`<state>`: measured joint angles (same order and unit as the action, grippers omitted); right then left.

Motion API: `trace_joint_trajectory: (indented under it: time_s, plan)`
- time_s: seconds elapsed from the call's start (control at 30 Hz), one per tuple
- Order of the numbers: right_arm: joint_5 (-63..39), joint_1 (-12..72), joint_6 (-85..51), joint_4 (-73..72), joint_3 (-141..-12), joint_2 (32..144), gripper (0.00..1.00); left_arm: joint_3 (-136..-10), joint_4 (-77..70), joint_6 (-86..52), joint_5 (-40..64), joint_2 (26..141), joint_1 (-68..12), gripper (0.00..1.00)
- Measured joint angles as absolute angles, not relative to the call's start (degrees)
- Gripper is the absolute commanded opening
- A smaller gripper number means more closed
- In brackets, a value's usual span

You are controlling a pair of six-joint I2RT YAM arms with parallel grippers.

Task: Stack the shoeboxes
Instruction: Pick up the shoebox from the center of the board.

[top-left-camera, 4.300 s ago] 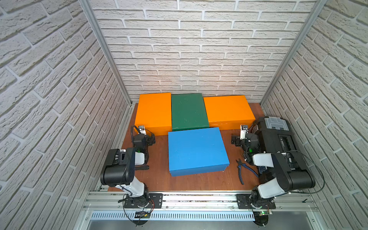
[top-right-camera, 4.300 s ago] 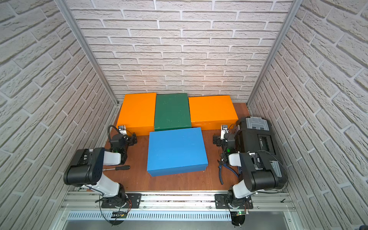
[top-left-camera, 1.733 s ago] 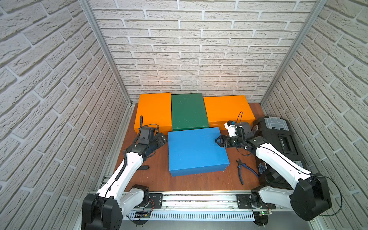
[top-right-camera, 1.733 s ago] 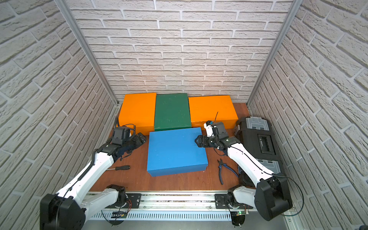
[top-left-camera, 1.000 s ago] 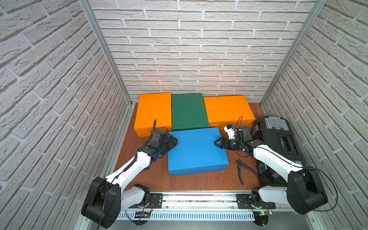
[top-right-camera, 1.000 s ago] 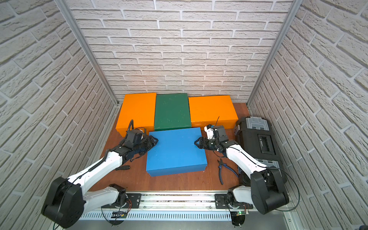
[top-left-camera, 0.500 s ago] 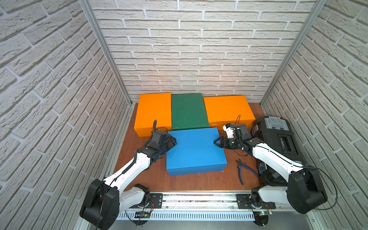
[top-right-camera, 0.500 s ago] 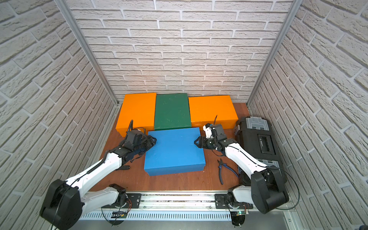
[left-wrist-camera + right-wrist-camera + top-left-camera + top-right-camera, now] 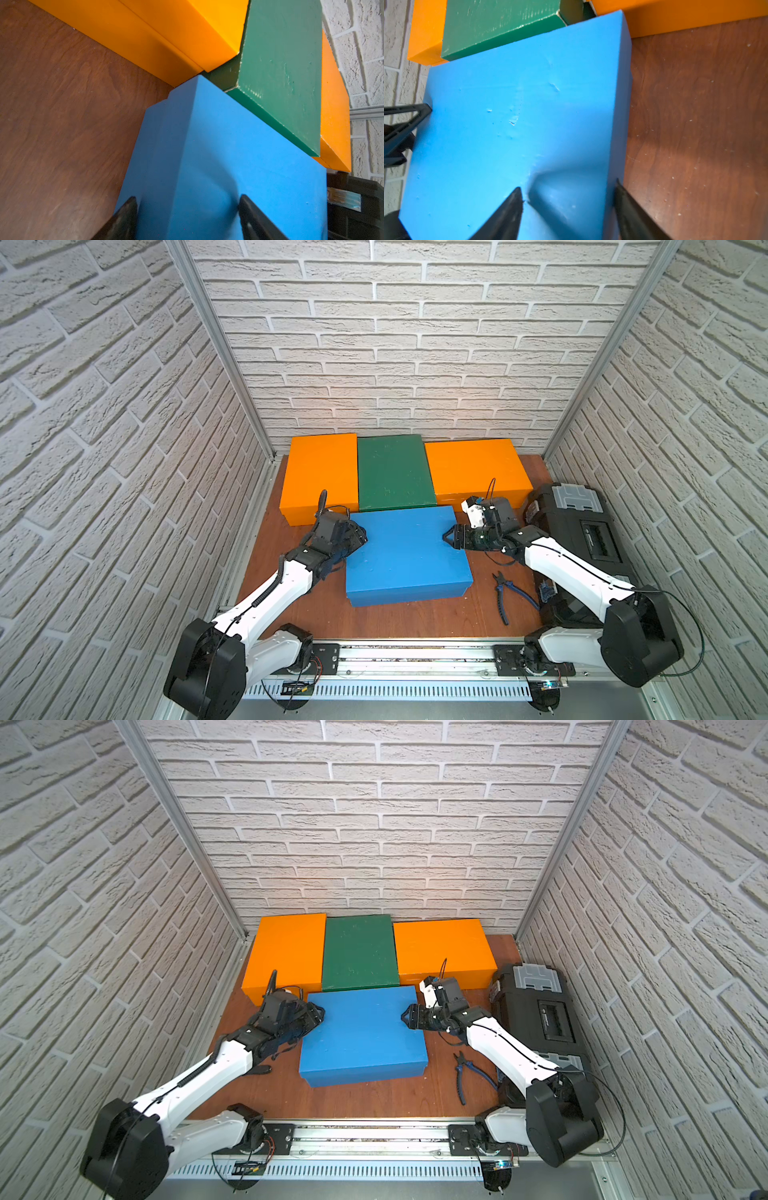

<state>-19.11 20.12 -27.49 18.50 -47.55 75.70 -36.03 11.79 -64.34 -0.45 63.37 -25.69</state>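
The blue box [image 9: 405, 556] lies flat in the middle of the tabletop [image 9: 415, 620], its far edge right up against the green box [image 9: 395, 472], which sits between the left orange box [image 9: 320, 477] and the right orange box [image 9: 473, 468] along the back wall. The left tool [image 9: 359, 537] and the right tool [image 9: 451, 537] straddle opposite side edges of the blue box, each with one finger on the lid and one down the side, clamped so that the lid dents. Bare wood lies open in front and beside the left arm, while pliers [image 9: 505, 593] and a black case [image 9: 582, 526] crowd the right side.
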Motion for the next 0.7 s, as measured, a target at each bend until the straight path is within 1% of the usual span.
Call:
trace_joint_trajectory:
  time_s: [0.07,0.13,0.23,0.37,0.43,0.57,0.7]
  plan:
    - [-19.16,20.34,-27.49,17.37,-47.13,76.47,0.84,-35.07,10.41,-64.47,-0.54,63.37,-25.69,0.75]
    - [-19.35,20.38,-27.49,16.01,-46.61,77.43,0.83,-34.17,8.86,-64.69,-0.56,63.46,-25.71,0.75]
    - [-19.86,20.21,-27.79,13.91,-46.22,78.43,0.71,-33.08,5.91,-65.21,-0.82,64.34,-25.69,0.72]
    - [-20.49,19.31,-28.75,11.64,-45.91,79.18,0.5,-32.73,2.96,-65.56,-1.56,66.22,-25.69,0.71]
    - [-20.4,19.2,-29.08,11.51,-45.95,79.07,0.45,-33.36,3.38,-65.43,-2.22,66.65,-26.0,0.71]
    - [-19.73,19.31,-29.1,13.91,-46.85,78.52,0.42,-35.59,6.17,-65.21,-3.9,67.16,-27.33,0.69]
    - [-18.33,20.47,-29.21,19.84,-47.81,76.44,0.42,-37.47,11.29,-65.39,-5.58,66.22,-29.5,0.69]
